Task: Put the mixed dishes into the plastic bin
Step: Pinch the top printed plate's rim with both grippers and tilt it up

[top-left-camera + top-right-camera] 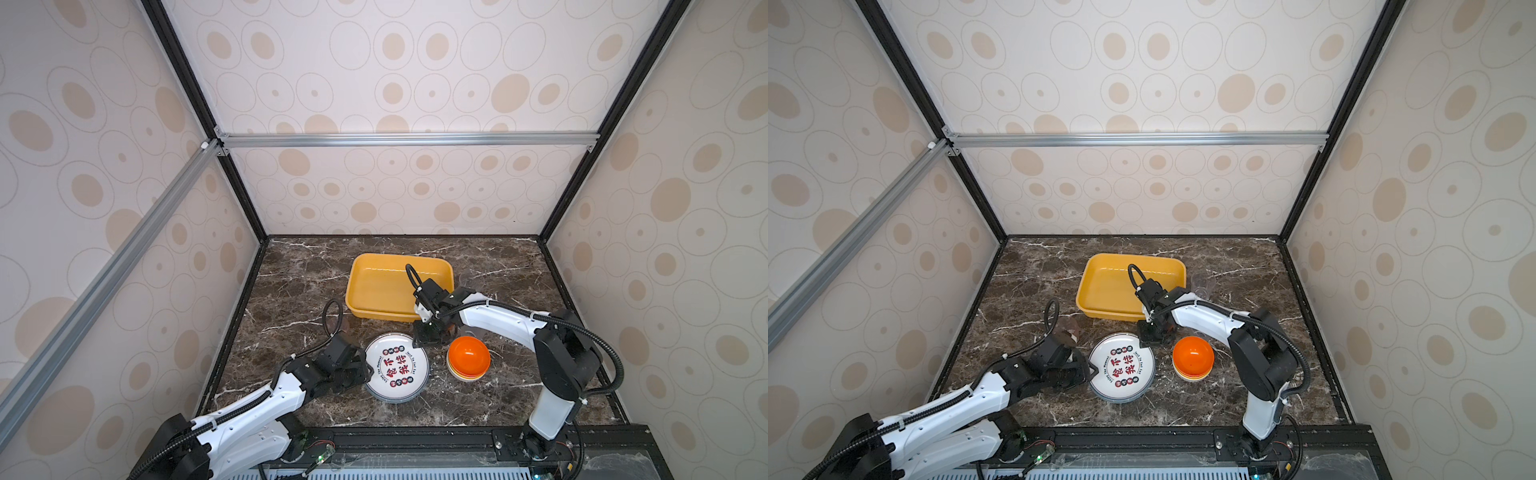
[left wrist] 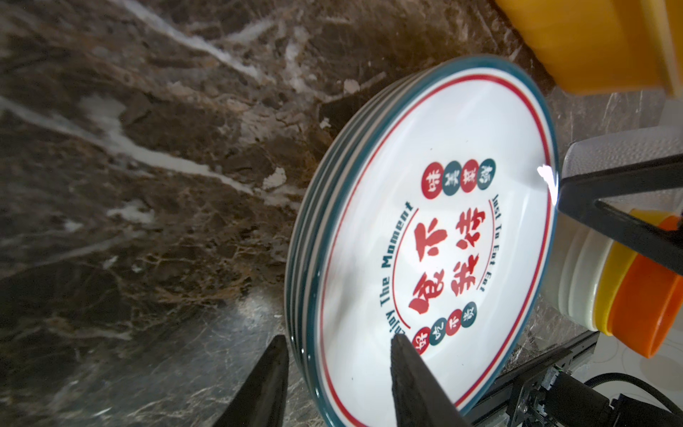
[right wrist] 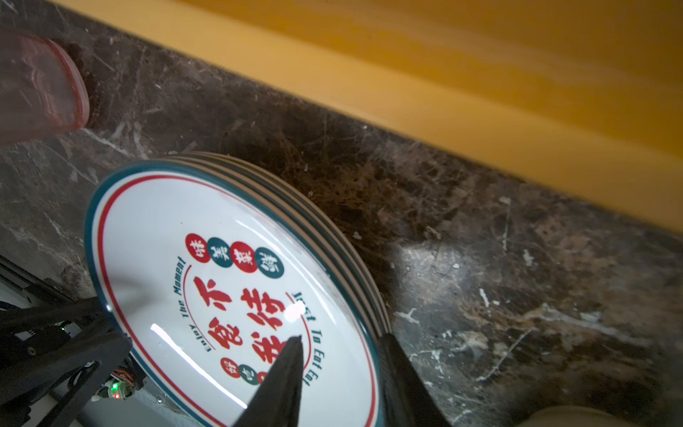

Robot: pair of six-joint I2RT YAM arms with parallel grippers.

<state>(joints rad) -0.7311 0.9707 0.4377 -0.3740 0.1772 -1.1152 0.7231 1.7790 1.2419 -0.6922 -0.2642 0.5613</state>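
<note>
The stack of plates (image 1: 397, 368) lay flat near the counter's (image 1: 519, 266) front edge, about midway along it. We saw the left gripper (image 2: 338, 340) at the stack's left rim, its jaws part-open astride that rim. One finger (image 2: 410, 373) reached over the top plate's printed face, and the other finger (image 2: 269, 380) sat outside the lowest rim, down by the counter. The right gripper (image 3: 340, 336) stood at the rim that faced the bin (image 1: 382, 286), likewise part-open. One of its fingers (image 3: 284, 377) was over the plate's face and the other finger (image 3: 403, 377) just outside the rims. Neither gripper had visibly clamped anything, and we could not tell whether any finger touched the plates.

The bowls (image 1: 468, 357), orange on yellow on off-white, stood nested just beside the plates toward the counter's right edge, not touching them. The mustard bin sat behind the plates, near the counter's middle.

The right arm (image 1: 498, 316) covered the bin's front right corner. The wrist views showed several green-edged rims under the top plate, but we could not count them surely. A pinkish cup (image 1: 1068, 328) showed only as a blurred shape behind the left arm (image 1: 967, 399), and the right wrist view cut it off at the frame's edge. The clear cups (image 1: 1203, 284) just beside the bin's right wall were too faint for us to number.
</note>
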